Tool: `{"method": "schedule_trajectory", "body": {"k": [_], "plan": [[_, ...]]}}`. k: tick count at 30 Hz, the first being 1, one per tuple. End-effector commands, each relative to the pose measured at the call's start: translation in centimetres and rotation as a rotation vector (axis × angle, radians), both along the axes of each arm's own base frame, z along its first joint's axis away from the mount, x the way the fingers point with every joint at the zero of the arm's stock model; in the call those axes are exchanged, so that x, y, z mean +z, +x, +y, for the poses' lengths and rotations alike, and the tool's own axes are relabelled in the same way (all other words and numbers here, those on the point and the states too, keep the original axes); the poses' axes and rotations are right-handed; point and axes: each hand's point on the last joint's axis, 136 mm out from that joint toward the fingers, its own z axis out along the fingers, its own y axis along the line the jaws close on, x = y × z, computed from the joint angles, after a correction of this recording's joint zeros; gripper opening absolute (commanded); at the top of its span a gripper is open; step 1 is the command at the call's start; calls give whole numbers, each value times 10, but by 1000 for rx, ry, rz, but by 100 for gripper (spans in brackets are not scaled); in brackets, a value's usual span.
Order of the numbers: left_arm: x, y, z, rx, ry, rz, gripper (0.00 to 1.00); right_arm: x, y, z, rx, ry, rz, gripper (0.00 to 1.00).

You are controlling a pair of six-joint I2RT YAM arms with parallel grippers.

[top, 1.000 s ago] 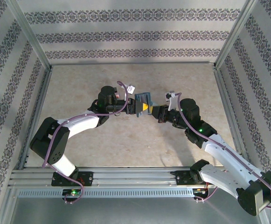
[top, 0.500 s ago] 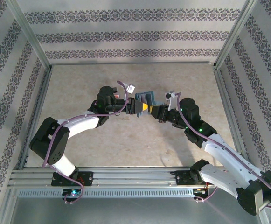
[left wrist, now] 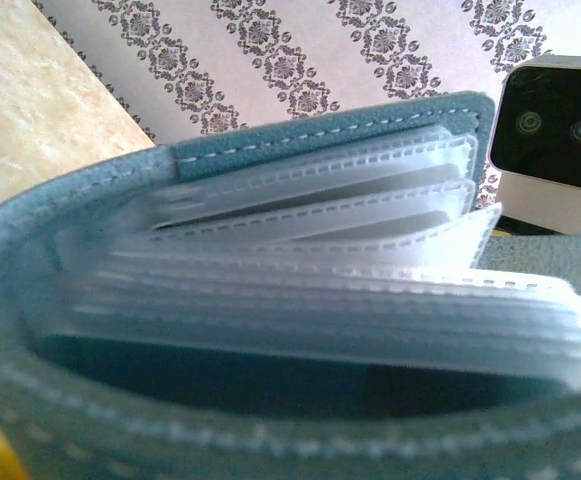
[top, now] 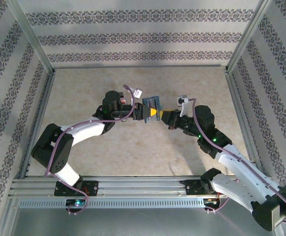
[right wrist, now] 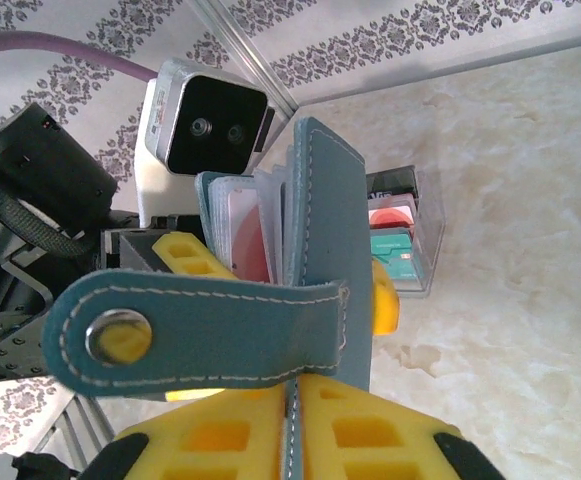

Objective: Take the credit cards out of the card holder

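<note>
From above, your left gripper point(top: 149, 111) holds the card holder point(top: 153, 103) in the air over the middle of the table point(top: 108, 152). Its jaws are about halfway apart across the holder's thickness. The right gripper point(top: 166, 118) meets the holder from the other side.

In the left wrist view, the holder gapes open with its clear sleeves point(left wrist: 310, 300) fanned. No card can be made out in them here.

In the right wrist view, the right gripper's 2 yellow fingers point(right wrist: 370, 435) are pressed almost together on the thin teal cover, below the clasp tab point(right wrist: 190, 335). A red card point(right wrist: 253, 240) sits in 1 sleeve, and a stack of cards point(right wrist: 398, 245) lies on the table beyond.

As I judge it, hold the left grip steady. Then pinch the card's edge rather than cover or sleeve, and draw it straight out along the sleeve's opening.
</note>
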Motion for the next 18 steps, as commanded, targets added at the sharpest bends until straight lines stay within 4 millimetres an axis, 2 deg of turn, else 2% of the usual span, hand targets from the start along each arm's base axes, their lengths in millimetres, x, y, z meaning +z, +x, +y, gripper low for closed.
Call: {"method": "schedule_trajectory", "body": {"k": [1, 5, 13, 18], "plan": [[19, -11, -7, -47, -47, -59, 44, 0, 3, 2, 1, 12, -7, 20], [21, -13, -7, -54, -53, -66, 42, -4, 6, 3, -1, 4, 3, 26], [19, -11, -9, -53, -51, -59, 39, 3, 3, 2, 5, 15, -19, 13], [21, -11, -9, -52, -54, -59, 46, 3, 1, 1, 2, 24, -27, 9]]}}
